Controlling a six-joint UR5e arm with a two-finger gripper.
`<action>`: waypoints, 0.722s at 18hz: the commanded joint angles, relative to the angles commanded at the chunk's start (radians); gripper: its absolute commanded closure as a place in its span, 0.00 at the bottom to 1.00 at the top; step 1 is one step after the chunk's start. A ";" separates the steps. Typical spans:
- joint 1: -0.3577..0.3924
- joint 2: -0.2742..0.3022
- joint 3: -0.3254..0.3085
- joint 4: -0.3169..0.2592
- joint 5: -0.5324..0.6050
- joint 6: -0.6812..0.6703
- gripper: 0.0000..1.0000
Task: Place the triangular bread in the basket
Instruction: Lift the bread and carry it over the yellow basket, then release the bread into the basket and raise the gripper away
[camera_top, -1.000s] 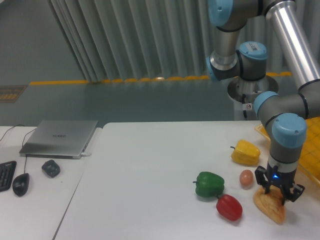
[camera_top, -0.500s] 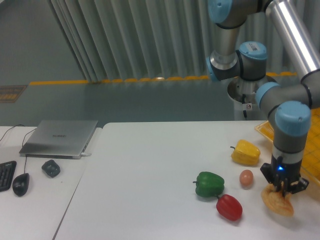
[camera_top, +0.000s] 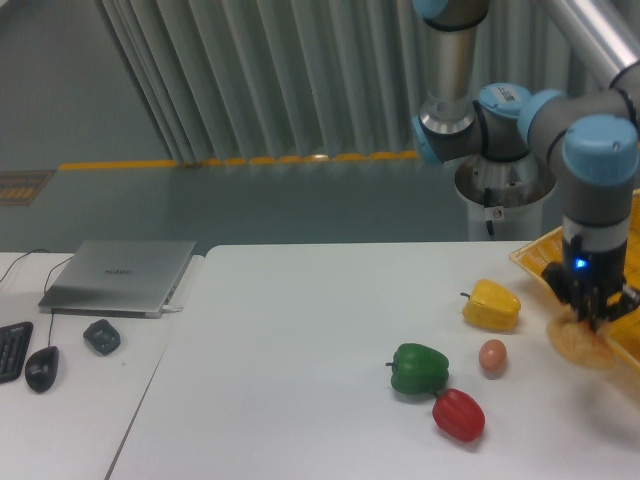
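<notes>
The triangular bread (camera_top: 583, 345), golden-tan, hangs above the table at the right, just in front of the yellow woven basket (camera_top: 533, 259), whose lattice rim shows at the right edge. My gripper (camera_top: 593, 318) points down and is shut on the bread's top. The bread is off the table surface, beside the basket's near rim and partly overlapping it in this view.
A yellow bell pepper (camera_top: 491, 305), a small tan egg (camera_top: 492, 357), a green pepper (camera_top: 418, 368) and a red pepper (camera_top: 459, 415) lie left of the gripper. A laptop (camera_top: 120, 275), a mouse (camera_top: 41, 368) and a dark object (camera_top: 101, 336) sit on the left table.
The gripper has closed on the bread, lifted it off the table and carried it up and to the right toward the basket.
</notes>
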 joint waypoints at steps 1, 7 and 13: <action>0.012 0.002 -0.009 -0.009 0.015 0.068 0.88; 0.083 0.009 -0.048 0.000 0.034 0.223 0.82; 0.175 0.009 -0.060 0.012 0.025 0.462 0.76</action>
